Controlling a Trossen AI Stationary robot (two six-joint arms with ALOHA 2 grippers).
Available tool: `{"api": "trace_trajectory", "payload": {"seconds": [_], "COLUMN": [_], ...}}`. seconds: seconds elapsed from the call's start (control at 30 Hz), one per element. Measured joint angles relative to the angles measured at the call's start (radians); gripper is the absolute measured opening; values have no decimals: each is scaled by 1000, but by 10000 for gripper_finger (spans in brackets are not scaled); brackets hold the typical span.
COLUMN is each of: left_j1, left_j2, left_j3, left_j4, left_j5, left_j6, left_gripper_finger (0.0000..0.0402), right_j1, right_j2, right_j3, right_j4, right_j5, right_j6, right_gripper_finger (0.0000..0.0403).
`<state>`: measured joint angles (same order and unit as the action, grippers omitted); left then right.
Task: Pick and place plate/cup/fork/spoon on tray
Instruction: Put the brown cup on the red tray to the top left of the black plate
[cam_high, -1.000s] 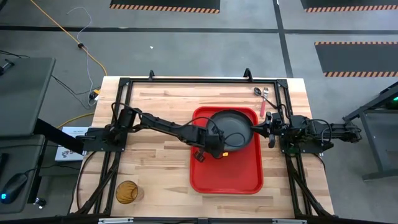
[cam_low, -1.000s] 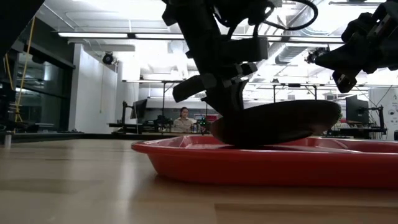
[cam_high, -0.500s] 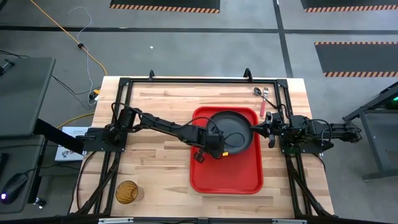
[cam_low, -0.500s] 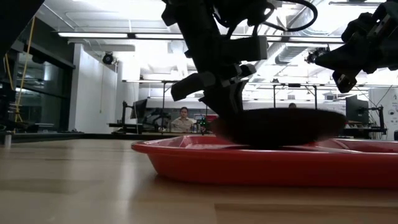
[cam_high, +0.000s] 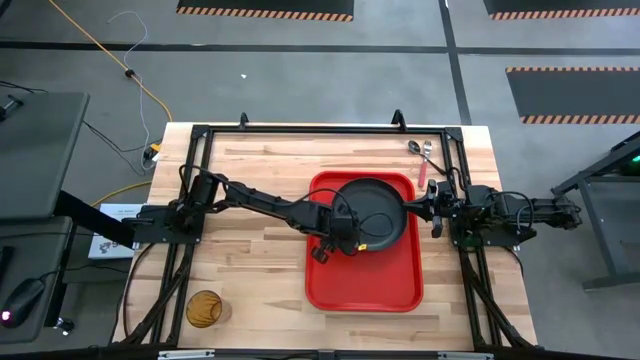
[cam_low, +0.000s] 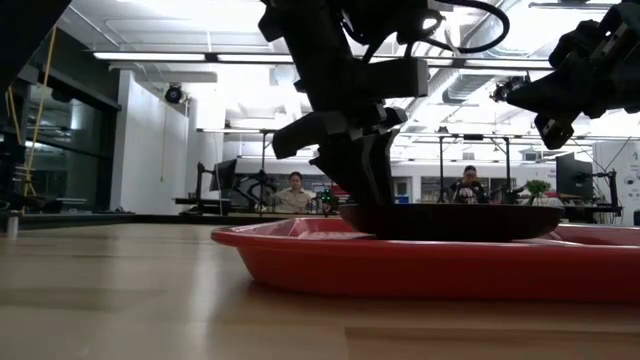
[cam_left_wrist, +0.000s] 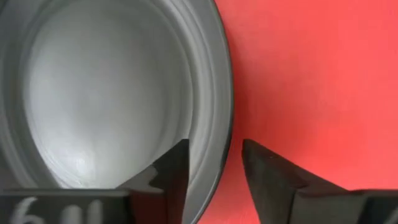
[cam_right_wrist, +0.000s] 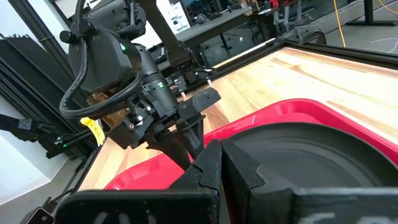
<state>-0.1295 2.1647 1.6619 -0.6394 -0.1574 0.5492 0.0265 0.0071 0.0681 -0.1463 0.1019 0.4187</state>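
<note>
Now letting go: left end effector (cam_left_wrist: 213, 168) opened around plate (cam_high: 370, 210) rim, so plate sits flat on tray (cam_high: 345, 290).

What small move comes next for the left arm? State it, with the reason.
Probably lift the left gripper straight up off the plate. The plate sits level on the tray in the low view, and the jaws stand open astride its rim, so it looks released. The right gripper waits beside the tray.

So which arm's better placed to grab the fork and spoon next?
Right, probably. Its claw waits at the red plastic tray's right edge, near the pink-handled fork and metal spoon. The left claw straddles the round dark plate's rim.
</note>
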Motion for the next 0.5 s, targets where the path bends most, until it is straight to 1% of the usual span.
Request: {"api": "trace_trajectory", "payload": {"seconds": [0.33,0.5], "left_j1": [0,0], "left_j2": [-6,-23], "left_j3": [2,66], "left_j4": [-42,-113], "left_j5": [-1,-1], "left_j6": [-51,-80], "left_gripper_finger": [212,229], "right_j1": [0,0], "right_j2": [0,0], "right_j3": [0,0], "right_j4": [0,0], "right_j5": [0,0], "right_j6": [0,0], "right_gripper_finger": [0,0]}}
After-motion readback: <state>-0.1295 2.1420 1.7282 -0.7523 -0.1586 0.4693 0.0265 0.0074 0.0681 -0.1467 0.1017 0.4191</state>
